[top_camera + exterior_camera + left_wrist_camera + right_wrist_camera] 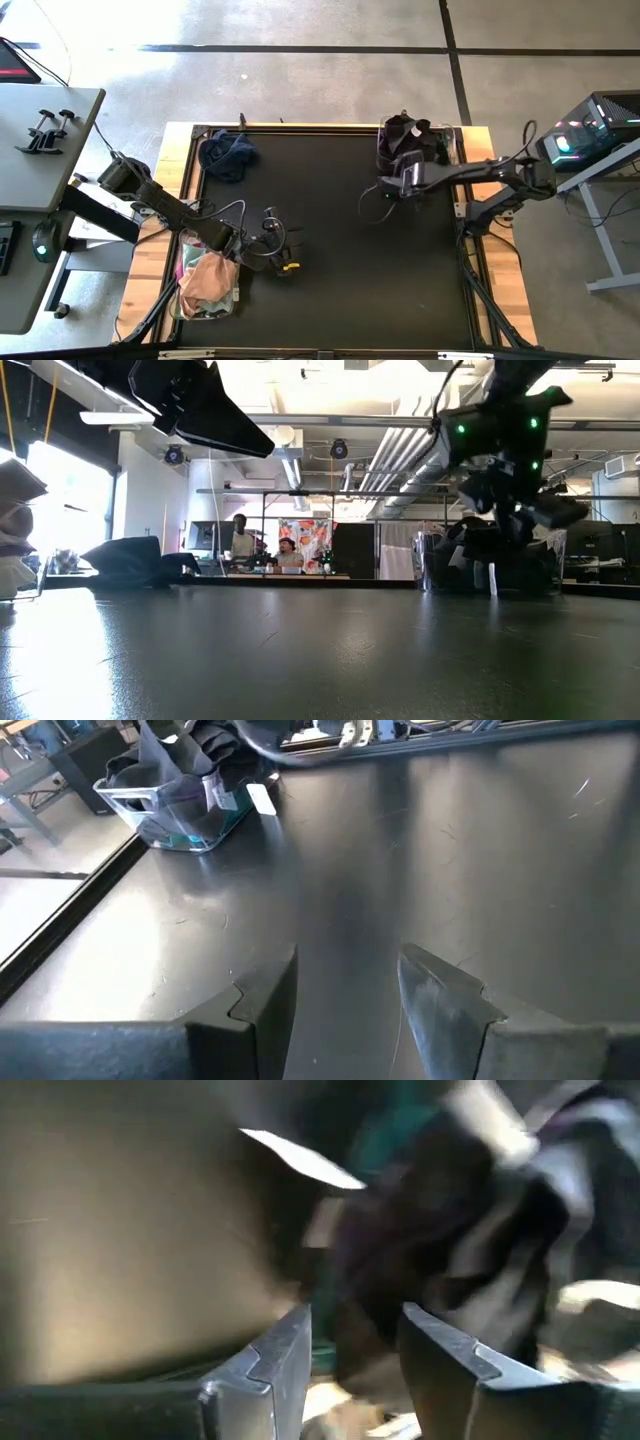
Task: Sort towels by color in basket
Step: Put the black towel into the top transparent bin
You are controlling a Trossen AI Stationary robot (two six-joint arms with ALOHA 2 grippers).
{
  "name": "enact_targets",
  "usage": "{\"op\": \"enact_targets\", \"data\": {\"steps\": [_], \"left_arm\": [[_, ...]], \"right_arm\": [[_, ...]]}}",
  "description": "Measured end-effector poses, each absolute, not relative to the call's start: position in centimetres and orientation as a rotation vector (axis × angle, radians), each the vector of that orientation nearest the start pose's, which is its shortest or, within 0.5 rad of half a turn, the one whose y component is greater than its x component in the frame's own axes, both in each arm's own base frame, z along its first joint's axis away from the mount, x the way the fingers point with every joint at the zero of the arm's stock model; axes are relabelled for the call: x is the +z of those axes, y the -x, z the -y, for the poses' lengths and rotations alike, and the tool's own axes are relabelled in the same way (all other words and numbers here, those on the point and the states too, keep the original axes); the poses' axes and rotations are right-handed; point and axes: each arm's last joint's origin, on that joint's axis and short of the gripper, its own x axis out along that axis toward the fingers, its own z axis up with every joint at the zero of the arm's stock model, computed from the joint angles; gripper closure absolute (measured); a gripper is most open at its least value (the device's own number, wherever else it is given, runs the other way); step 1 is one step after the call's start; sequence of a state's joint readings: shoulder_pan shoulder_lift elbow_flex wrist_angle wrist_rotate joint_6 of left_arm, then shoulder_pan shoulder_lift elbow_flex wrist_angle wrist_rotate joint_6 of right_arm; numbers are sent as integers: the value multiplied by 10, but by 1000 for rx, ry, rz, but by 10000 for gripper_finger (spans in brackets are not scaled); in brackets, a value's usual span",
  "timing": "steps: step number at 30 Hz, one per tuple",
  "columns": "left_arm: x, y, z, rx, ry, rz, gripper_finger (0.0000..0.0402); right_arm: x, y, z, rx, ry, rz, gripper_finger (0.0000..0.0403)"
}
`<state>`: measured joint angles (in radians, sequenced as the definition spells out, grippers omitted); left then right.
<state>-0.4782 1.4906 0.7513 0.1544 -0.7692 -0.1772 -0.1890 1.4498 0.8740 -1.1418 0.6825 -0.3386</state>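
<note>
Dark towels, black and purple, fill a clear basket (415,140) at the table's far right; it also shows in the left wrist view (175,795). Pink and pale towels heap in a second basket (208,285) at the near left edge. A navy towel (228,155) lies crumpled on the mat at the far left. My right gripper (355,1325) is open and hangs just on the near side of the dark basket, with dark cloth (450,1230) ahead of its fingers. My left gripper (345,965) is open above bare mat, right of the pink basket (290,258).
The black mat (340,260) is bare between the two baskets. A white tag (260,798) hangs at the dark basket's side. Wooden table edges frame the mat. Beyond the table's far edge two people (262,545) sit in the room.
</note>
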Motion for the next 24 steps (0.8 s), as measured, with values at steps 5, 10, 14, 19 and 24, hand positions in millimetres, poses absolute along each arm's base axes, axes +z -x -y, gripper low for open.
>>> {"op": "enact_targets", "data": {"steps": [5,10,14,19,24], "left_arm": [[197,-271,117,322,-175,-448,241],[197,-271,117,322,-175,-447,241],[197,-271,117,322,-174,-446,241],[198,-271,117,324,-163,-441,241],[197,-271,117,324,-165,-443,241]], "right_arm": [[179,-198,63,-436,783,-1843,263],[181,-199,73,-589,770,-1804,316],[203,-212,79,-626,686,-1713,390],[240,-218,101,-632,445,-1564,386],[262,-200,142,-766,167,-1429,398]]}}
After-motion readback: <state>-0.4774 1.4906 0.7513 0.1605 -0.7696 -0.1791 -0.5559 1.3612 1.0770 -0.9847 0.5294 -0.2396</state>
